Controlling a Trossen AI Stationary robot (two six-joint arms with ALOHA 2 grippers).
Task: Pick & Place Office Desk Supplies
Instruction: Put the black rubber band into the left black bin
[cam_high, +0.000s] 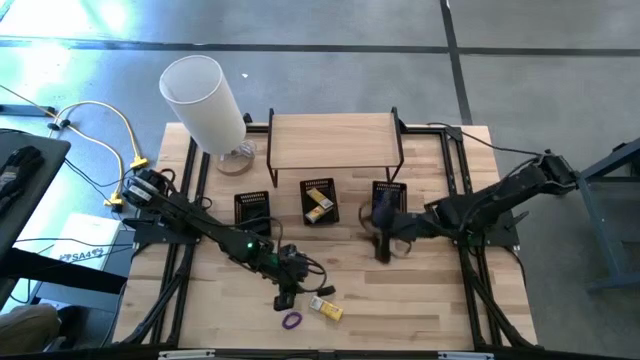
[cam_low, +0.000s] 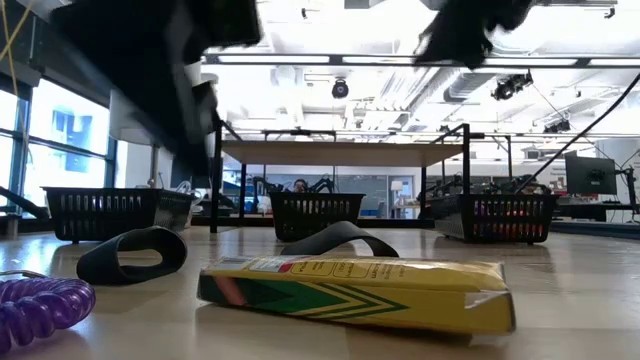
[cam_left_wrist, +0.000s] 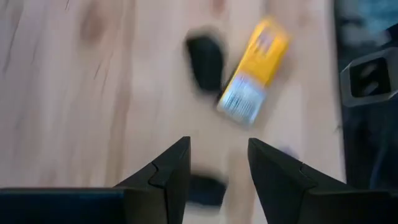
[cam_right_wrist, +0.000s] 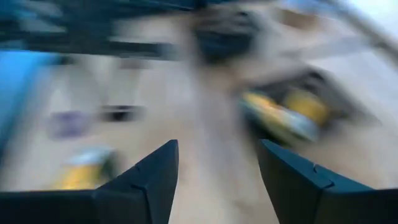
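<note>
left gripper (cam_high: 289, 297): jaws parted, empty, hovering near yellow box (cam_high: 326, 308) | advice: centring on it (black clip (cam_left_wrist: 205, 62) crowding) | right gripper (cam_high: 383, 247): parted, empty

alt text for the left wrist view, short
The left pincer, fingers apart and empty, hovers over a wooden table. Just ahead lie a yellow box and a small black piece beside it.
</note>
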